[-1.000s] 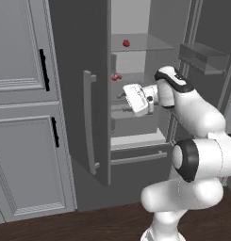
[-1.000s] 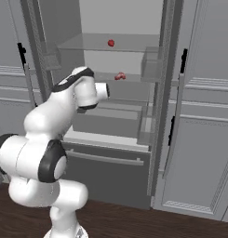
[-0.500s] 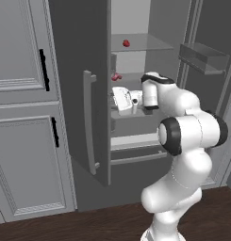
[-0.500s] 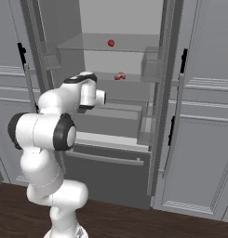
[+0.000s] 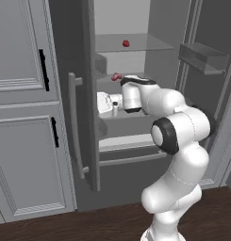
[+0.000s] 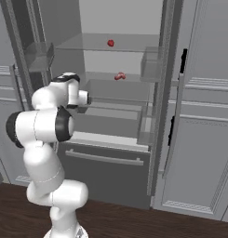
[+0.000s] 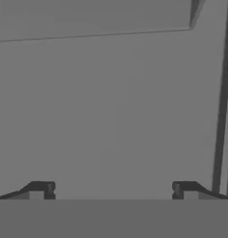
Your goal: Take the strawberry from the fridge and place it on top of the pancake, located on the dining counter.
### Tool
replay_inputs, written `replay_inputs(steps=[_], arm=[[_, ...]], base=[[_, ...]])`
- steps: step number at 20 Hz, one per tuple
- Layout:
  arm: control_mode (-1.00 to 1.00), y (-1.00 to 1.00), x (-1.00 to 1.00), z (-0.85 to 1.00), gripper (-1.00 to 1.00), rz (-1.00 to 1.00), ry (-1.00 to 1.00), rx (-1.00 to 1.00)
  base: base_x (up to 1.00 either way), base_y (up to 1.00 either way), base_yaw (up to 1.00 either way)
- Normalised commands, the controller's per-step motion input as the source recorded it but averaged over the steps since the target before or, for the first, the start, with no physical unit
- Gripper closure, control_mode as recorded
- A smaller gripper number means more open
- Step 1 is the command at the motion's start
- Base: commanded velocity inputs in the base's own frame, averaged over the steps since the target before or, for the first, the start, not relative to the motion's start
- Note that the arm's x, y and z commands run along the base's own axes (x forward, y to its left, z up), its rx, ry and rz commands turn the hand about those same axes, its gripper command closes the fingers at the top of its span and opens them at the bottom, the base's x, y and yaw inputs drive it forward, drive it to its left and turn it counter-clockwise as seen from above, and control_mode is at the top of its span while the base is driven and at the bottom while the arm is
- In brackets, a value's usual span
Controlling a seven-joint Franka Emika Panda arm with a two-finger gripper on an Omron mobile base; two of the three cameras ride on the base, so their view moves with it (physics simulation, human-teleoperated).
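The fridge (image 5: 136, 28) stood with both doors swung wide, its pale interior and clear shelves exposed; in the left base view the left door (image 5: 91, 94) showed edge-on with its long grey bar handle (image 5: 73, 127), and a clear bin (image 5: 204, 56) hung on the inside of the right door. Grey panelled cabinets (image 5: 22, 117) with black handles flanked the fridge on the left, and a similar cabinet (image 6: 204, 116) stood at the right in the right base view. Below the shelves the bottom drawer (image 6: 106, 172) was shut, with a horizontal bar across its front. The white arm (image 5: 178, 132) reached from the near floor into the middle of the compartment, its forearm roughly level. The gripper (image 5: 103, 102) pointed left toward the inner face of the left door, near the middle shelf; in the hand view its two dark fingertips (image 7: 41, 188) stood far apart with nothing between them, facing a plain grey surface, so the claw was released and empty. Two small red items lay in the fridge: one (image 5: 126, 43) on the top shelf, well above the arm, and one (image 5: 116, 76) on the shelf below, just above and behind the wrist. Which of them was the strawberry could not be told at this size; neither was touched by the gripper.
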Motion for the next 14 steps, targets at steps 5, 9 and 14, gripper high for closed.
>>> replay_inputs(steps=[5, 9, 14], arm=[[-1.0, 0.96, -0.07, -0.01, -1.0, -0.05, 0.0, 0.0], [-1.0, 0.75, 0.0, 0.0, -1.0, -0.12, 0.0, 0.0], [-1.0, 0.36, 0.0, 0.0, -1.0, -0.02, 0.0, -0.01]], base=[[0.0, 0.0, 0.0], [0.0, 0.0, 0.0], [0.0, 0.0, 0.0]])
